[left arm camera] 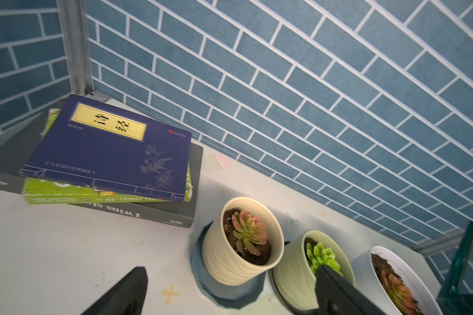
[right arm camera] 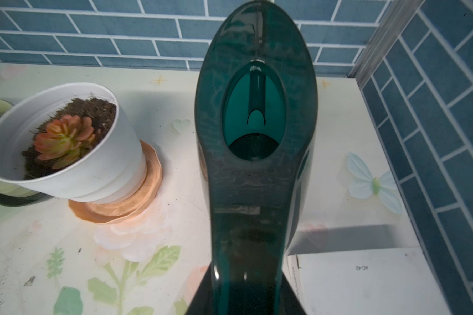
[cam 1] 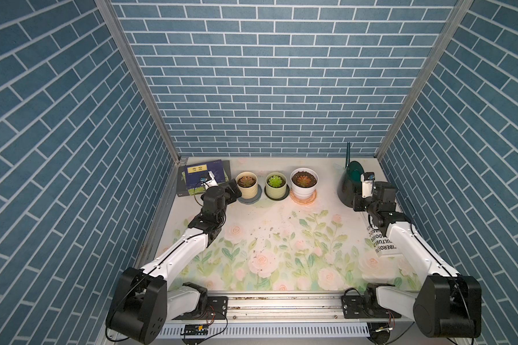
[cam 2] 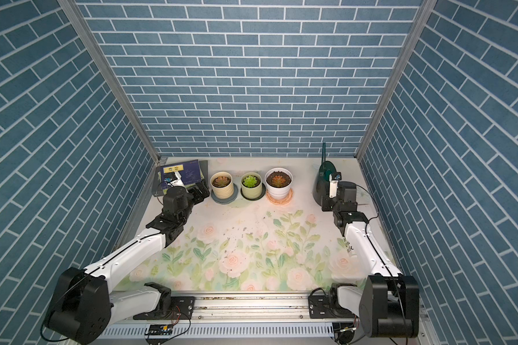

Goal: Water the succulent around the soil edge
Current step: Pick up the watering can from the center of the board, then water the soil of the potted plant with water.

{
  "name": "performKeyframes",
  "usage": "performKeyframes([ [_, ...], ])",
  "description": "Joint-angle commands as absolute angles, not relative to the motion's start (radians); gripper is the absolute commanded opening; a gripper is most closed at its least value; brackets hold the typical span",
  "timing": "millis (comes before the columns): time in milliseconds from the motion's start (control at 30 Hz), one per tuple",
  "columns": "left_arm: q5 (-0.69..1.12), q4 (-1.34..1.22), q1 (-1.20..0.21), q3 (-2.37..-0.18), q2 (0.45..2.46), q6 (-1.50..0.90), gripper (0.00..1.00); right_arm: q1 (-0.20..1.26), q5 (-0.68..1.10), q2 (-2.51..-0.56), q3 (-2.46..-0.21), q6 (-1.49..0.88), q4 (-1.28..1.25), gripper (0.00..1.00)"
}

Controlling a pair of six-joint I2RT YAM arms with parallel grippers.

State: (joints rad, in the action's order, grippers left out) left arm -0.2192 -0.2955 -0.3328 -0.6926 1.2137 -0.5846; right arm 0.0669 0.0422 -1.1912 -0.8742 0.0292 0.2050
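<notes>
Floral tabletop (cam 1: 281, 215) (soil-flecked), blue-brick walls (cam 1: 266, 74).

3 pots (cam 1: 275, 193) stand between books (cam 1: 219, 172) and watering can (cam 1: 346, 185)

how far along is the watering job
Done: right gripper is shut on the watering can handle. In hand: the can is upright, already being lifted. Left: carry it to a succulent, perhaps the white pot, and pour around the soil edge. Left gripper hangs open beside the cream pot.
</notes>
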Motion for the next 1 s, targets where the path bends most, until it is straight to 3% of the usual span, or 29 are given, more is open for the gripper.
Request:
performKeyframes([
  [0,-0.123,-0.256,-0.342,-0.73,1.242,-0.598,1.0,0.097,0.066,-1.165,-0.989,0.129,0.429,0.0],
  [433,0.195,-0.28,-0.398,-0.828,1.352,-0.408,1.0,0.352,-0.357,-1.123,-1.23,0.341,0.896,0.0],
  [633,0.244,-0.294,-0.443,-0.845,1.386,-0.368,1.0,0.358,-0.345,-1.036,-1.271,0.384,0.958,0.0],
  [967,0.31,-0.241,-0.452,-0.886,1.423,-0.317,1.0,0.383,-0.262,-0.951,-1.352,0.677,1.101,0.0],
])
